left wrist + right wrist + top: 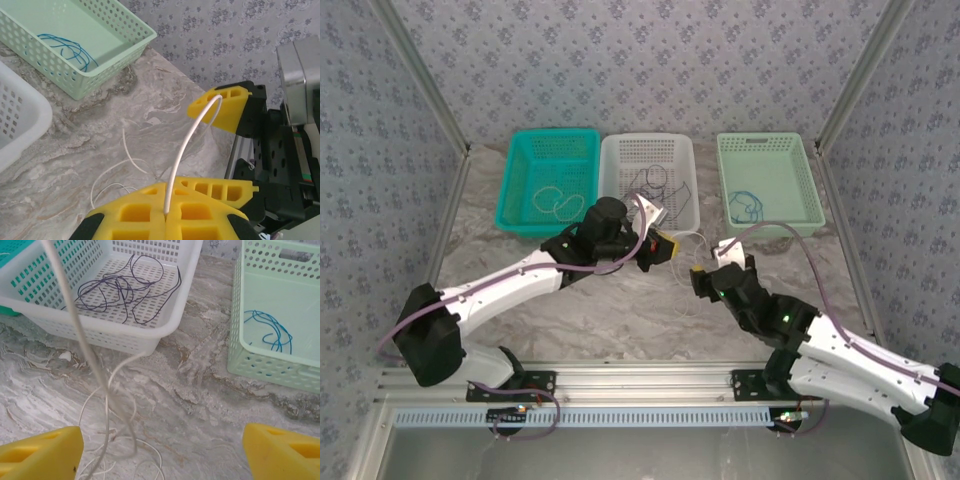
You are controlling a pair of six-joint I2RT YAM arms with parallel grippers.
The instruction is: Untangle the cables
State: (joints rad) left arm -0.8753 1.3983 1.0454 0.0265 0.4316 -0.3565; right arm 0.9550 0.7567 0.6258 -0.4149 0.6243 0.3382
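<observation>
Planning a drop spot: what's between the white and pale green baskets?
Only bare table between the white basket and the pale green basket, in the right wrist view.

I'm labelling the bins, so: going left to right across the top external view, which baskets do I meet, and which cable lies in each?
Teal perforated plastic basket holding a whitish cable loop → white perforated plastic basket holding dark cable loops → pale green perforated plastic basket holding a thin blue cable.

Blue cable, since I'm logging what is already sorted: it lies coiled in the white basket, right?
No. The blue cable lies coiled in the pale green basket, as the right wrist view shows; the white basket holds the dark cables.
</observation>
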